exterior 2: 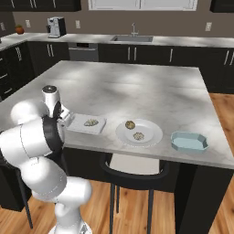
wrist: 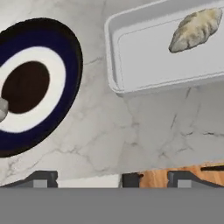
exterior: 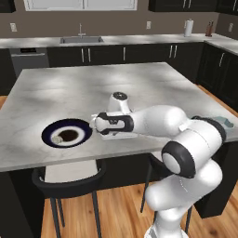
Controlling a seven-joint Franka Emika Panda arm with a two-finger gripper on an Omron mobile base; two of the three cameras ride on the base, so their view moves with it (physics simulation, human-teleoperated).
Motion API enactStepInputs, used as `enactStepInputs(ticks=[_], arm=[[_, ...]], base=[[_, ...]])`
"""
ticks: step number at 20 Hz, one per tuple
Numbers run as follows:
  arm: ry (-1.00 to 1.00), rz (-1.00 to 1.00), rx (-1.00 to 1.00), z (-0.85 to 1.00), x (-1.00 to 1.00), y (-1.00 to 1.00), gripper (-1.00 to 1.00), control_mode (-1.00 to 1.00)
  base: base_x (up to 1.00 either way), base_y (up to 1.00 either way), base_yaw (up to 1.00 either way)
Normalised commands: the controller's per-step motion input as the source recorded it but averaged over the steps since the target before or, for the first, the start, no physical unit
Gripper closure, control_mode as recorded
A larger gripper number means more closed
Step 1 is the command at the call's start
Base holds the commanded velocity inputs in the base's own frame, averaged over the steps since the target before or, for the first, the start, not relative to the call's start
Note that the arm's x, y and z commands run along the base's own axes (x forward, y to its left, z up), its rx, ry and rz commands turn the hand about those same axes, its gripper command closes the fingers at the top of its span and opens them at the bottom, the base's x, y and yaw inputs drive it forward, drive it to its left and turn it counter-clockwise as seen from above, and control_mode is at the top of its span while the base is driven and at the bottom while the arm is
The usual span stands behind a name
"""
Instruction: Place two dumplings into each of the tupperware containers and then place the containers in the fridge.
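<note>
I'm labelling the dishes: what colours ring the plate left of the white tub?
Dark blue rim, white band, dark brown centre on the plate; clearest in the hand view.

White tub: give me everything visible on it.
The white tub is a shallow, translucent white rectangle with rounded corners and a raised rim, plastic by the look. It sits flat and upright on the marble island counter near the front edge, lid off. One dumpling lies inside on its floor. The blue plate lies on one side of it with a gap between, the pale plate on the other. The open gripper hovers above without touching it.
</note>
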Motion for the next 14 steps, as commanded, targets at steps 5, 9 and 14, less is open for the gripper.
enactStepInputs(ticks=[5,9,14], arm=[[0.0,0.66,-0.01,0.22,0.49,0.59,-1.0,-1.0],[-0.07,0.65,0.0,-0.17,0.43,0.52,-1.0,-1.0],[-0.18,0.6,-0.11,-0.09,0.08,0.79,-1.0,-1.0]], base=[[0.0,0.0,0.0],[0.0,0.0,0.0],[0.0,0.0,0.0]])
